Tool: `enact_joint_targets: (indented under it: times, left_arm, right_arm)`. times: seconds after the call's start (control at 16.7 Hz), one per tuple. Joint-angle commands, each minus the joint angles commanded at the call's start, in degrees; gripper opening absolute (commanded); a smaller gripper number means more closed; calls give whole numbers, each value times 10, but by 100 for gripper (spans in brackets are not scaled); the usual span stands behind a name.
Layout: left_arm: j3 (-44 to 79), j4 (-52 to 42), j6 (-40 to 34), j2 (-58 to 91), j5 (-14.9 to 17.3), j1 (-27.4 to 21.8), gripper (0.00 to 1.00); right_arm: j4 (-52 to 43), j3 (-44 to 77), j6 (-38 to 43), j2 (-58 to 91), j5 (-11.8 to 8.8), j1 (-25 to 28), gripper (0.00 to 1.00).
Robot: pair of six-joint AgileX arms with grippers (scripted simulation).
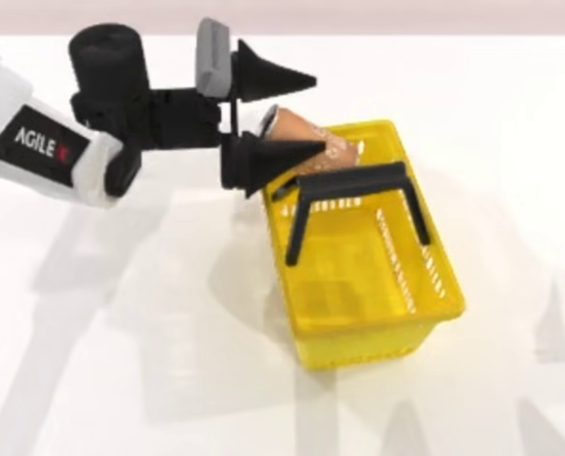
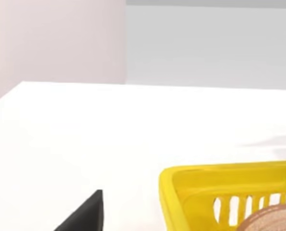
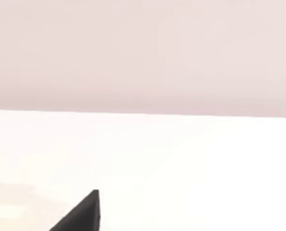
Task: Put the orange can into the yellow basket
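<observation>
The orange can lies tilted on its side over the far left corner of the yellow basket, its end showing in front of the slotted wall. My left gripper hovers at that corner, open. Its fingers stand wide apart on either side of the can, and the nearer finger overlaps the can in the top view. One black fingertip shows in the left wrist view. The right arm is out of the top view; its wrist view shows one fingertip off to the side over bare table.
The basket's black handle stands raised across the opening, just beside the can and the left gripper's fingers. White table surrounds the basket, with a pale wall at the far edge.
</observation>
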Motion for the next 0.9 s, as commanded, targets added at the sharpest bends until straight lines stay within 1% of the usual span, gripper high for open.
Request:
enact_joint_targets:
  times: [0.06, 0.18, 0.36, 0.6, 0.9]
  left_arm:
    - [-10, -10, -4, -16, -12, 3, 100]
    - [-39, -37, -16, -63, -45, 13, 100]
    - [-100, -93, -36, -172, -115, 34, 100]
    - [-209, -187, -58, -376, -233, 69, 100]
    - [-374, -318, -68, -693, -397, 114, 100]
  right_arm:
    - [-16, 16, -11, 16, 0, 7, 100]
    - [-63, 69, -42, 69, -1, 26, 100]
    - [-157, 188, -106, 189, -1, 65, 100]
    - [-309, 411, -210, 411, 0, 128, 100]
    - [-508, 741, -351, 728, 0, 215, 100]
